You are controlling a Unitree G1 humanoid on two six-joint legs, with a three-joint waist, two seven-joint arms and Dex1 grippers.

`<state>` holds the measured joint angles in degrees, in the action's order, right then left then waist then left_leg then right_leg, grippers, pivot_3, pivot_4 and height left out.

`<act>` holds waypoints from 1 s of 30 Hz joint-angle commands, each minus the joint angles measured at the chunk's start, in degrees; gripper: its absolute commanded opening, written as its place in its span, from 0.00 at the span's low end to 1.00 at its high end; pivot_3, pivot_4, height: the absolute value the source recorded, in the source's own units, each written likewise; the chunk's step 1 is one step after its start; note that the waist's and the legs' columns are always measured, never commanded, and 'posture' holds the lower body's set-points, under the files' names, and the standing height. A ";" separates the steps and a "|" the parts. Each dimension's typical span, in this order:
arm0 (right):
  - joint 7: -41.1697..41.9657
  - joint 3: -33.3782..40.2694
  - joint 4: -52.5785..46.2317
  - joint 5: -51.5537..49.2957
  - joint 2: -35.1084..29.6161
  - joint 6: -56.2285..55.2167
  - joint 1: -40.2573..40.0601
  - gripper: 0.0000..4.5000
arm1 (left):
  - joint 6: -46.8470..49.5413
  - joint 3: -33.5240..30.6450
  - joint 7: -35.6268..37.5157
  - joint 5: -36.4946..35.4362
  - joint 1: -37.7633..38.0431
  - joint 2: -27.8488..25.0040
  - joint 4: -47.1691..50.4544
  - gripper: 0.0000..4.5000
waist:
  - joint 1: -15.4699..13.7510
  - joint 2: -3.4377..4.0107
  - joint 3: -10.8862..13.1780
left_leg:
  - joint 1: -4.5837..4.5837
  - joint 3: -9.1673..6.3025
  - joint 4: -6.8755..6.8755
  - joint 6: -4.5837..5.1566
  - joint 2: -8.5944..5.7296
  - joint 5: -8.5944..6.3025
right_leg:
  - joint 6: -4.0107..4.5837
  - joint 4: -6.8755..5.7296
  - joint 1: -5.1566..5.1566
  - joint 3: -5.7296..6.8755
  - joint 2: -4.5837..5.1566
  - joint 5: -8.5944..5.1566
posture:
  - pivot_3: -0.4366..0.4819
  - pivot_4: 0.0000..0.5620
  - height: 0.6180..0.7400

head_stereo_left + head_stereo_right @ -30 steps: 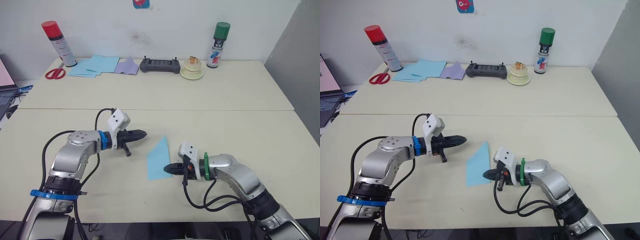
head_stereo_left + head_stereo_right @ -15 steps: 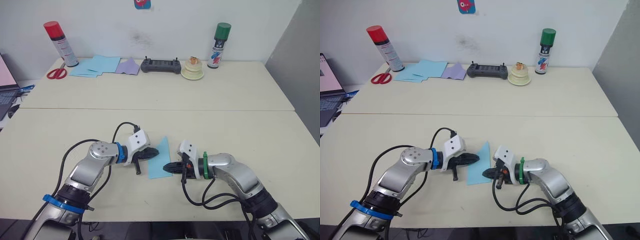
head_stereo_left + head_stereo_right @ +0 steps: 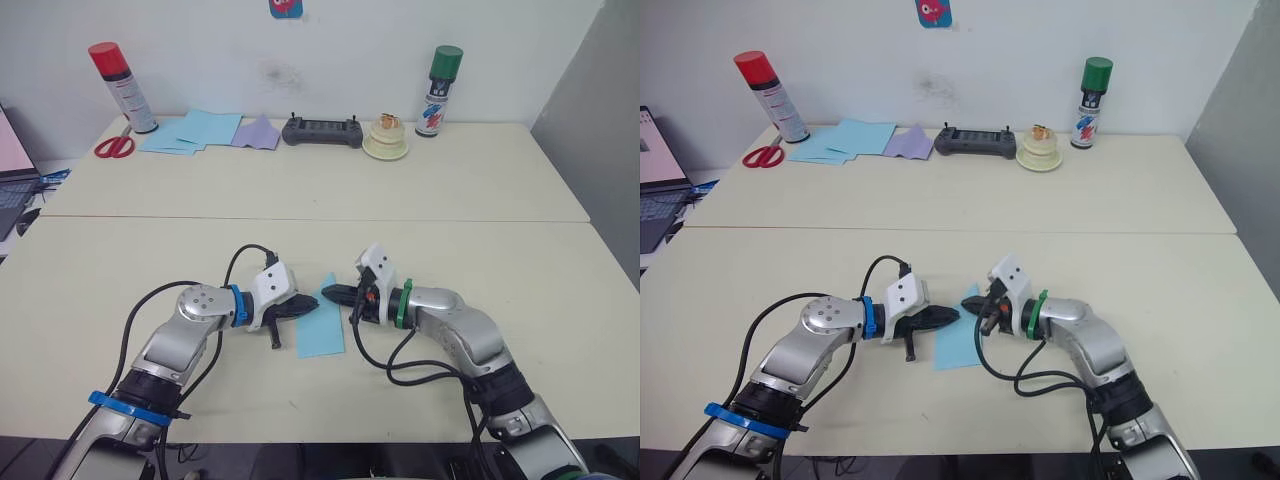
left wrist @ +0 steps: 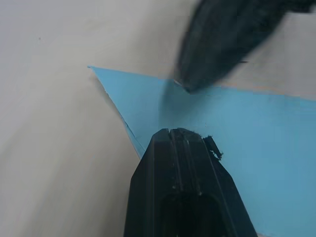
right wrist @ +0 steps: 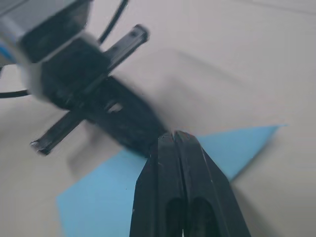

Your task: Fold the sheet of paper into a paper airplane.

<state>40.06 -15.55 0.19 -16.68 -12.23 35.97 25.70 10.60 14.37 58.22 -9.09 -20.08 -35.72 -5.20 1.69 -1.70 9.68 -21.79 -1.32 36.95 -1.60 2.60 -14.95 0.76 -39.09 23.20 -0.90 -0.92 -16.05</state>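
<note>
The sheet of paper (image 3: 320,327), light blue and folded to a narrow shape with a point at its far end, lies flat on the near table (image 3: 560,300) between the two arms. The left gripper (image 3: 313,302) rests on the sheet's left edge, its two black fingers pressed together with no gap between them; the left wrist view shows their joined tips (image 4: 178,136) lying on the blue surface close to the slanted edge. The right gripper (image 3: 327,291) reaches in from the other side toward the sheet's pointed far end, its fingers likewise closed flat against each other, as the right wrist view confirms at the tips (image 5: 174,138). Neither pair of fingers has paper between them; both appear to bear on the sheet from above, though contact of the right tips with the paper cannot be settled. The two grippers stand just beside one another, tip nearly to tip, over the upper part of the sheet. On the far table, well apart from the work area, stand a red-capped spray can (image 3: 119,87) and a green-capped spray can (image 3: 435,90). Between them lie red-handled scissors (image 3: 111,146), a loose pile of flat blue sheets (image 3: 190,131), a lavender sheet (image 3: 257,132), a dark handheld controller (image 3: 320,131) and a small cream-coloured dish (image 3: 384,143) holding something unclear.
</note>
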 commanded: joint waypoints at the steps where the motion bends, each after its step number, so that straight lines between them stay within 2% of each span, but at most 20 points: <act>1: -1.53 0.20 4.64 2.53 0.54 -3.15 1.79 0.00 | -0.35 1.22 0.27 2.95 0.73 -0.58 -3.26 0.00 | 0.00 0.00 0.00 | 0.00 0.00 0.00 0.00 0.00 0.00 | 0.00 0.00 0.00 0.00 0.00 0.00 | 0.48 0.27 1.00; 9: -1.83 0.67 8.48 2.99 3.39 -4.13 3.38 0.00 | -1.30 1.67 0.14 4.21 -1.31 0.79 -5.08 0.00 | 0.02 0.04 -0.02 | 0.05 -0.01 0.01 0.02 0.01 0.01 | 0.05 -0.08 -0.01 0.01 -0.01 0.05 | 0.48 0.27 1.00; 18: -0.22 -0.81 8.43 4.77 2.41 -4.12 3.34 0.00 | -2.63 2.60 0.90 5.62 -2.83 1.36 -7.12 0.00 | -0.11 0.06 -0.04 | 0.03 0.02 0.05 0.02 -0.06 0.01 | 0.00 -0.07 -0.02 -0.02 -0.01 0.08 | 0.48 0.27 1.00; 23: -7.65 2.55 16.86 7.07 4.91 -4.22 5.05 0.00 | -2.17 3.10 1.61 5.72 -3.35 1.65 -7.50 0.00 | -0.06 0.17 -0.27 | 0.10 0.00 0.04 0.04 -0.01 0.03 | -0.01 -0.08 -0.06 -0.01 -0.01 0.12 | 0.48 0.27 1.00; 27: -11.34 4.03 20.62 9.03 4.01 -5.77 6.00 0.00 | -0.64 3.41 2.56 5.60 -2.88 1.24 -7.40 0.00 | -0.05 0.28 -0.41 | 0.29 0.01 0.03 0.12 -0.01 0.08 | -0.03 -0.09 -0.21 -0.02 -0.01 0.18 | 0.48 0.27 1.00; 30: -12.63 4.31 21.69 9.44 3.27 -6.26 6.13 0.00 | 0.82 3.07 3.15 4.99 -2.31 0.73 -6.85 0.00 | -0.06 0.41 -0.44 | 0.99 -0.01 -0.02 0.14 -0.01 0.08 | -0.02 0.06 -0.95 0.00 -0.01 0.17 | 0.48 0.27 1.00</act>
<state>33.35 -14.76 18.43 -11.22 -6.20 29.33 31.63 9.37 15.96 60.06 -5.60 -24.09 -33.94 -10.78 1.63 -1.29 9.24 -20.74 -1.34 36.93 -1.46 2.58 -14.87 0.75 -39.02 22.18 -0.89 -0.93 -15.89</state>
